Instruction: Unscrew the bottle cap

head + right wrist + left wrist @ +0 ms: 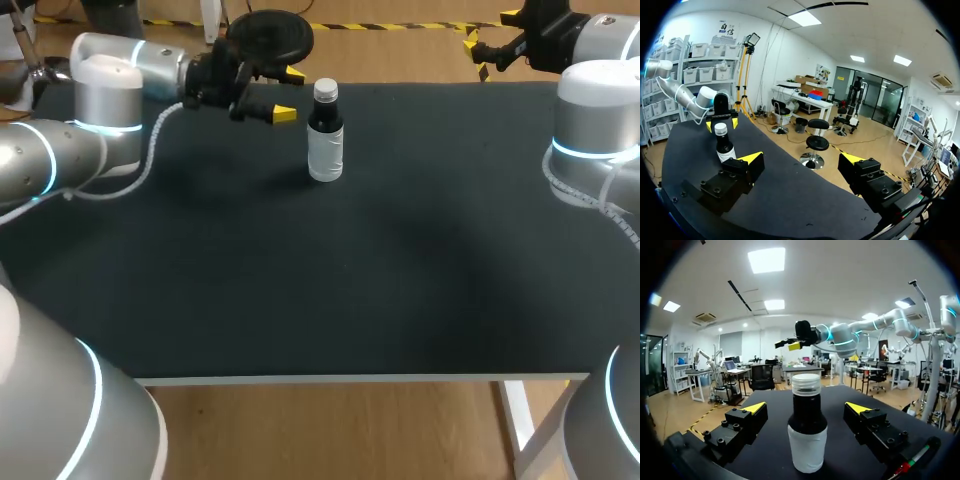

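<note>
Our bottle [325,135] stands upright on the black table [300,290] with its cap [325,90] on. Our left gripper [288,93] is moving toward it, wide open and holding nothing. Our right gripper [802,160] is far off, open and empty too.

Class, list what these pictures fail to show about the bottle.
1. Cap threads: every view, covered by the cap itself.
2. Bottle base: right wrist view, hidden behind a finger of the right pincer.
3. Fill level: left wrist view, white label covers the lower half.
</note>
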{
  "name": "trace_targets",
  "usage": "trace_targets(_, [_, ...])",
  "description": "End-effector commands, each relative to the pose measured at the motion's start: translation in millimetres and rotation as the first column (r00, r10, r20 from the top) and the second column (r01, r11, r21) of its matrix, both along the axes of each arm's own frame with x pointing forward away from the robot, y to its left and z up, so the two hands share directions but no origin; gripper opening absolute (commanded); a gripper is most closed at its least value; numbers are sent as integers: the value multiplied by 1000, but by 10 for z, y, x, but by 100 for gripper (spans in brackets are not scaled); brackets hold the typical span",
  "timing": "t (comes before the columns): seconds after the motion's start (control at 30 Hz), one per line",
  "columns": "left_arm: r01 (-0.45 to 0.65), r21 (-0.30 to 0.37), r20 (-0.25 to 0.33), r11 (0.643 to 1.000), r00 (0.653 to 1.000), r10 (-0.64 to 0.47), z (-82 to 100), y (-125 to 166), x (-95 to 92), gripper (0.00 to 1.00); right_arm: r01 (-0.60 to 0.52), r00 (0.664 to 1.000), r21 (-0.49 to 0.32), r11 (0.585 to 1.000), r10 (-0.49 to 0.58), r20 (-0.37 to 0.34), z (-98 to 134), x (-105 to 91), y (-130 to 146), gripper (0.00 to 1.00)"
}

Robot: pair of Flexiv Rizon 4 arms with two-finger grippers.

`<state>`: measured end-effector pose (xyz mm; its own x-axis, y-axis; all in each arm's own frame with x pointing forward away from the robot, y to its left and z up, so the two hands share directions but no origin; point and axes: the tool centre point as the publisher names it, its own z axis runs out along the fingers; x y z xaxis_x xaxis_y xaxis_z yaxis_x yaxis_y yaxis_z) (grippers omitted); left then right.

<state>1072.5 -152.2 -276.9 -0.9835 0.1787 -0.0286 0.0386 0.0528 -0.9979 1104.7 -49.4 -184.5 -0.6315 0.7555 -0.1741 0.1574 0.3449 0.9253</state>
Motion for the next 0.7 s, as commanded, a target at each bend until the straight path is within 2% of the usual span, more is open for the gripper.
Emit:
trace_targets(0.03, [90,-25,-12,996,996,-90,-91,-101,131,100,-2,1000,1,1000,2,1,-3,1,-6,100])
trace_targets(0.7, [179,-45,-40,983,983,-181,-138,-398,118,100,-2,1000,1,1000,2,1,-3,1,-6,100])
